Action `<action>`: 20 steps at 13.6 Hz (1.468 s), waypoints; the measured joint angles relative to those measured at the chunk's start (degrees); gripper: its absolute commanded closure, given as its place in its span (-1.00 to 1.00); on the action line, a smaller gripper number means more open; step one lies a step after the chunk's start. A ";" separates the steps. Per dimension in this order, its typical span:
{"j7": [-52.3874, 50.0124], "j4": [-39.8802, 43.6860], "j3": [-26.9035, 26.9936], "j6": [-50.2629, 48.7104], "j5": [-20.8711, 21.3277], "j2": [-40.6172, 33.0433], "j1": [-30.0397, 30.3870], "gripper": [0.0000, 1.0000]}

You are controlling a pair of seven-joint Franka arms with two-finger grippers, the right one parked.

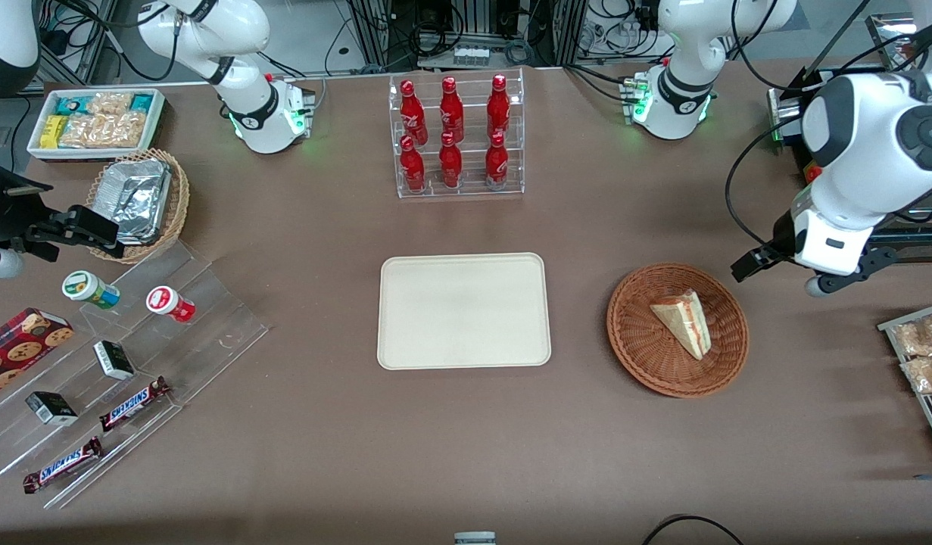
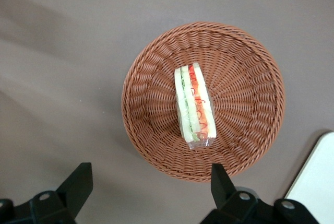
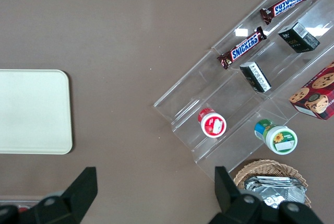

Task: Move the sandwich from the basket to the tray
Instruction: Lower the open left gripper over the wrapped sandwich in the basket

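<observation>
The sandwich (image 2: 194,105) lies in the middle of the basket (image 1: 632,344), which sits on the desk (image 1: 466,454) toward the working arm's end, beside the bare tray (image 1: 405,348). The gripper (image 2: 148,182) hovers above the basket's edge, fingers (image 2: 78,185) spread wide, holding nothing. Centre it over the wedge, likely straddling the bread faces, then descend without catching the wicker.
</observation>
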 measured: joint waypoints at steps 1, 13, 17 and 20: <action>-2.22 -0.31 -0.14 0.48 0.00 0.51 -0.18 -1.00; -9.20 -0.48 -2.73 5.77 -0.05 10.47 -1.63 -1.00; -8.65 -0.07 -2.74 6.34 -0.05 11.57 -1.62 -1.00; -8.51 0.09 -2.74 7.79 -0.05 12.62 -1.62 -1.00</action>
